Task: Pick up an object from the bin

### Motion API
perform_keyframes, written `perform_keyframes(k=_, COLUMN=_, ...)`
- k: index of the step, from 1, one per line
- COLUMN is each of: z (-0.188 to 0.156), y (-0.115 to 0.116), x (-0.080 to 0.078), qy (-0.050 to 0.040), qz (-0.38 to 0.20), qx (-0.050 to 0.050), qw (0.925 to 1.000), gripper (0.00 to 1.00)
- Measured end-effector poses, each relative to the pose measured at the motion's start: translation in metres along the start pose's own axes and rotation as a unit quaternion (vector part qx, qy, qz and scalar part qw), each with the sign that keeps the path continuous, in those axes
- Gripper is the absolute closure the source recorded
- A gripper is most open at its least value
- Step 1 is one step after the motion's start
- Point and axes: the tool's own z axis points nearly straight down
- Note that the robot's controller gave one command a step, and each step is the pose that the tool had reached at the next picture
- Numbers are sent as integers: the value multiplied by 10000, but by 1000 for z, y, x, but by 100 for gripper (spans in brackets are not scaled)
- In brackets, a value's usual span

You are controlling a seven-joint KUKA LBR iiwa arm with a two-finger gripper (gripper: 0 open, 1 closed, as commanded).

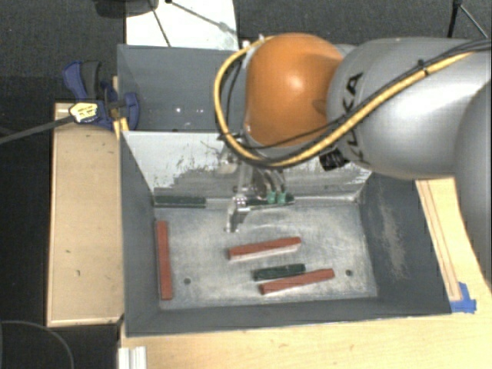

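At the left wall of the bin (338, 229) a left red bar (164, 260) lies lengthwise. Behind it a dark strip (179, 201) rests along the back wall. Both are well apart from the claw (244, 210), which hangs low over the floor near the back, just behind the left end of the middle red bar (264, 248). Nothing shows in its grip, and whether it is released or clenched cannot be told.

That middle bar looks the likeliest target. It lies flat with bare floor on both long sides, so a good grasp would centre over its middle, turn the wrist to span its narrow width, then drop straight down.

Further right, a short dark bar (279, 271) and a front red bar (296, 281) lie touching or nearly so. Coming down too far forward risks nudging them.
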Motion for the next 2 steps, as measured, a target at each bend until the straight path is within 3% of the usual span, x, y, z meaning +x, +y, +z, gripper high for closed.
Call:
perform_keyframes(k=1, z=64, y=-10, x=29, qy=-18, qz=19, qx=2, qw=10000, gripper=0)
perform_keyframes(k=2, z=138, y=-81, x=47, qy=5, qz=-71, qx=3, qw=10000, gripper=100)
